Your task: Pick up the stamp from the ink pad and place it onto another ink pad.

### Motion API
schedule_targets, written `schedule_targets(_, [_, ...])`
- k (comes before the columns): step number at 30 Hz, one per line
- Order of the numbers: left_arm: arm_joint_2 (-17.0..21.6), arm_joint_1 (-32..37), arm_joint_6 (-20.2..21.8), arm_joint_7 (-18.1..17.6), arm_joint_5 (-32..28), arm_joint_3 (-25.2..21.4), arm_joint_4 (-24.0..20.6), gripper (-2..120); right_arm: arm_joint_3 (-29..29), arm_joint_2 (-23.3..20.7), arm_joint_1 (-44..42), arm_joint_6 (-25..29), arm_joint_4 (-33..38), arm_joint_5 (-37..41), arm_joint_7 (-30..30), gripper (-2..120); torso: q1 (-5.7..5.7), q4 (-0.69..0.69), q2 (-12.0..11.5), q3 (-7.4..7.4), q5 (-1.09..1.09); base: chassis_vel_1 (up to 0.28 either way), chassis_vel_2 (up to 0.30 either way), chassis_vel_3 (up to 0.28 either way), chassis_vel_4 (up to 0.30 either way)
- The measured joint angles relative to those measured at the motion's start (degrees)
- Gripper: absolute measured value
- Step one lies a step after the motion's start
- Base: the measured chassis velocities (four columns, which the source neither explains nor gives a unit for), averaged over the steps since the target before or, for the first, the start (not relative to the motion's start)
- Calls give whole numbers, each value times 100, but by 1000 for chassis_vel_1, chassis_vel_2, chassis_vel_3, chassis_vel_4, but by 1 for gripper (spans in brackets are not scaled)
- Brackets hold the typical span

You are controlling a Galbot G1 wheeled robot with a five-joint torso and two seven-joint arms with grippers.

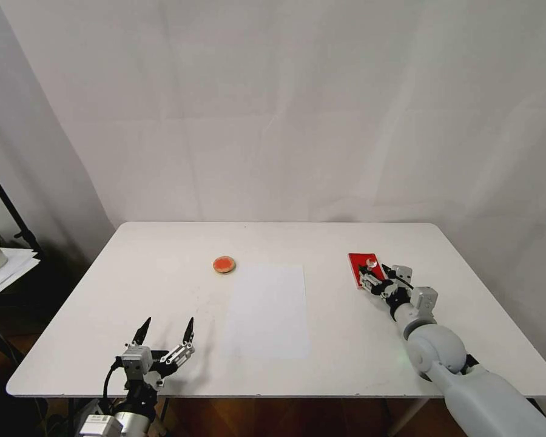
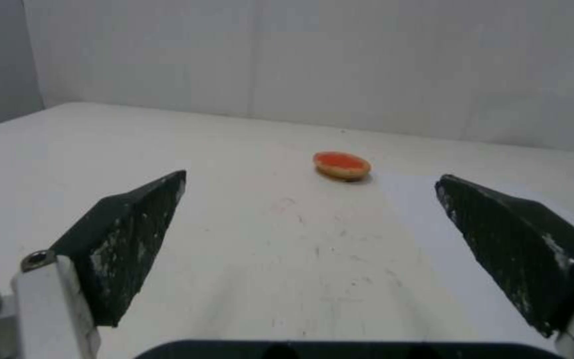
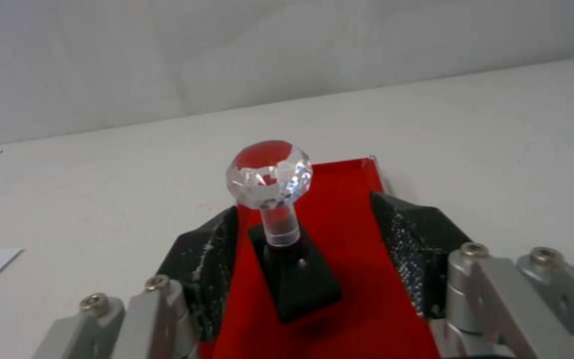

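Stamp [image 3: 286, 249]: upright on the red ink pad [image 3: 347, 209], between the right gripper [image 3: 307, 249] jaws.
Right jaws: apart, flanking the black base; contact seemingly not made.
Grip advice: close squarely on base, below the knob, lift straight.
Left gripper [image 1: 165, 331]: jaws apart, idle over the worktop [image 1: 164, 255]; round ink pad [image 2: 342, 165] ahead.

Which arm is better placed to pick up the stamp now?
The right. Its tool already straddles the stamp on the red ink pad, fingers open. The left tool waits open, far across the table.
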Motion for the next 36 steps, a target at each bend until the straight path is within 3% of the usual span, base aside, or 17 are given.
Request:
schedule_targets(11, [0,0,0,0,0,0,0,100,-64,-8,-42,43,44,-56,-22,11,0,0,0,0,0,0,0,0,0])
schedule_targets(13, [0,0,0,0,0,0,0,100,-69,-10,-45,50,40,-68,-22,8,0,0,0,0,-1,0,0,0,0])
schedule_targets(25, [0,0,0,0,0,0,0,100,-66,-54,-48,52,73,-79,-34,9,0,0,0,0,2,0,0,0,0])
schedule_targets(30, [0,0,0,0,0,0,0,100,-52,-311,109,110,426,-2,-261,9,0,0,0,0,-1,0,0,0,0])
schedule_targets(36, [0,0,0,0,0,0,0,100,-908,-625,631,449,632,61,-1170,9,0,-2,1,0,0,0,0,0,0])
